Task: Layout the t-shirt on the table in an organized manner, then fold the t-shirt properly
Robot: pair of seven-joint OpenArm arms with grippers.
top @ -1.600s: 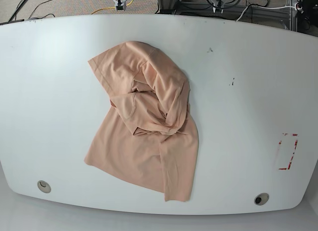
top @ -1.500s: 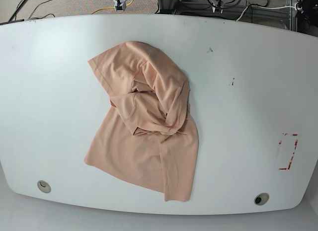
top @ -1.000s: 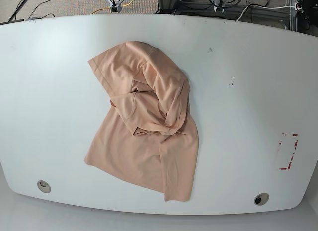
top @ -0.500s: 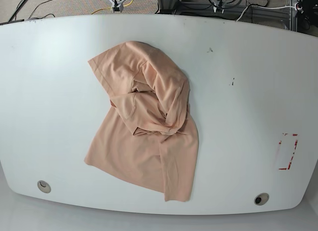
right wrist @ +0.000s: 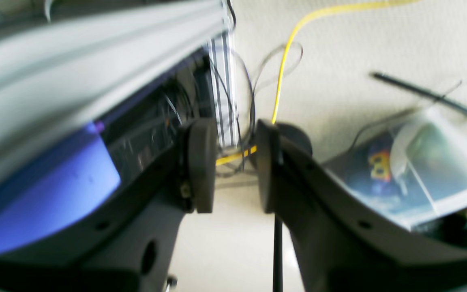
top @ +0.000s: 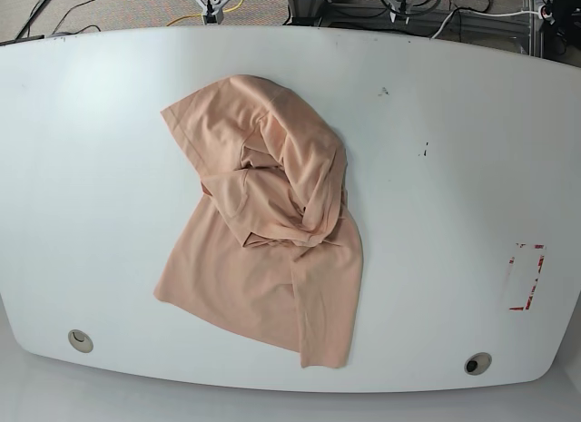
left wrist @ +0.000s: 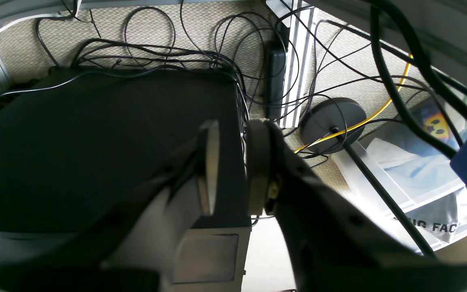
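**Both claws far behind the crumpled shirt**

The t-shirt [top: 265, 224] lies bunched on the counter [top: 454, 168], its long axis running away from the claws. The left claw [left wrist: 230, 168] and right claw [right wrist: 230, 164] are slightly parted, holding nothing, beyond the far edge. The right claw seems somewhat nearer the shirt.

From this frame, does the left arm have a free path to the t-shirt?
Probably yes. The t-shirt lies crumpled and uncovered on the table, nothing around it. The left gripper, slightly open and empty, is off beyond the table's far edge, so it must travel in first.
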